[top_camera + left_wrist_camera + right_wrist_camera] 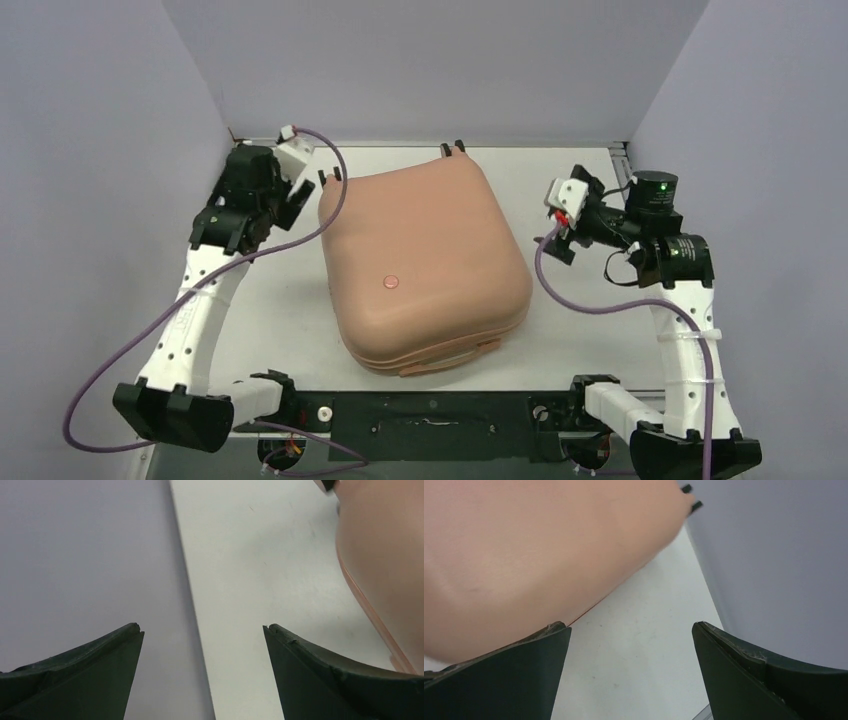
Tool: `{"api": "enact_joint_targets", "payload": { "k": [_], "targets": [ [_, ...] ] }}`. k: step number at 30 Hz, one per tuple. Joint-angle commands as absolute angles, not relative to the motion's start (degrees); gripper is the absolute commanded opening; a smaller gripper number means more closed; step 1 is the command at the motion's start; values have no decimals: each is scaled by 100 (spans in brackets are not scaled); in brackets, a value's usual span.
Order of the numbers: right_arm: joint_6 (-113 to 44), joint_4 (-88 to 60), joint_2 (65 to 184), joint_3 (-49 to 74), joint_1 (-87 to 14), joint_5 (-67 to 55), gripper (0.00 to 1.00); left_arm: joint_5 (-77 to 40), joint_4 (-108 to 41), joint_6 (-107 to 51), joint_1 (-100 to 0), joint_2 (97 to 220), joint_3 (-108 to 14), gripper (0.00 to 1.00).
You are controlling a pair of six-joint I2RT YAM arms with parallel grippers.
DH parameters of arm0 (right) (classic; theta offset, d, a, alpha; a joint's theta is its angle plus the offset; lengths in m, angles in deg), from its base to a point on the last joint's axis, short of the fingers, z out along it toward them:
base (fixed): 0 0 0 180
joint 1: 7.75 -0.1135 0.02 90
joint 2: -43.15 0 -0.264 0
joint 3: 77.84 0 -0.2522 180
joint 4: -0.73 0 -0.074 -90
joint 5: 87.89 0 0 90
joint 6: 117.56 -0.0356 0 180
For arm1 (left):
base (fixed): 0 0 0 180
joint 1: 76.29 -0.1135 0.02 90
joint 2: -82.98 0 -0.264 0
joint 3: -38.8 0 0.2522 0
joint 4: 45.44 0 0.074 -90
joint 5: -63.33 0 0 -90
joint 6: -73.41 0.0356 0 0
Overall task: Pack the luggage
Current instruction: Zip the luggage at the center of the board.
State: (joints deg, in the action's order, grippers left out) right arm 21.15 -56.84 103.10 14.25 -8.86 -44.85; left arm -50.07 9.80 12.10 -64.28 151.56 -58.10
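- Salmon-pink and shut, the luggage [425, 260] lay in the middle of the table [570, 340], with its seam edge turned towards my arm bases at the near side
- I read its long axis as running near to far, skewed so the far end leaned a little leftward; a small round dot [390, 283] showed on the upper shell
- My left gripper [305, 185] hung beside the far-left corner, jaws spread wide and holding nothing; from its wrist camera [202, 627] the shell lay off to its right, apart from the fingers
- My right gripper [562, 235] sat just beside the right flank, equally wide and empty; in its own view [631, 625] the shell filled the left side, and I could not tell whether the left finger touched it
- Neither arm looked clearly nearer, so I judged any coming move would be inward from both sides
- Farthest off, black casters [455, 148] stuck out at the shell's far end, near the back wall
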Motion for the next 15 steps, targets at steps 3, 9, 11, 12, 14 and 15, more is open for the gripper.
{"api": "enact_joint_targets", "payload": {
  "k": [3, 9, 11, 12, 14, 15],
  "targets": [
    [6314, -9343, 9915, 991, -945, -5901, 96, -4052, 1330, 1044, -6557, 15073, -4323, 97],
    [6900, -9352, 9923, 1605, -1134, -6096, 90, -3940, 870, 591, -6541, 15290, -3810, 98],
    [6799, -8992, 9949, 1926, -1180, -6369, 90, -3972, 665, 409, -6487, 15391, -3763, 98],
    [6483, -8593, 9948, 2107, -1213, -6460, 90, -4066, 539, 331, -6431, 15460, -3741, 98],
    [5617, -7678, 9877, 2466, -1248, -6467, 90, -4285, 294, 206, -6263, 15614, -3702, 98],
    [5332, -7334, 9852, 2627, -1257, -6419, 90, -4387, 174, 154, -6157, 15691, -3695, 98]
  ]
}}
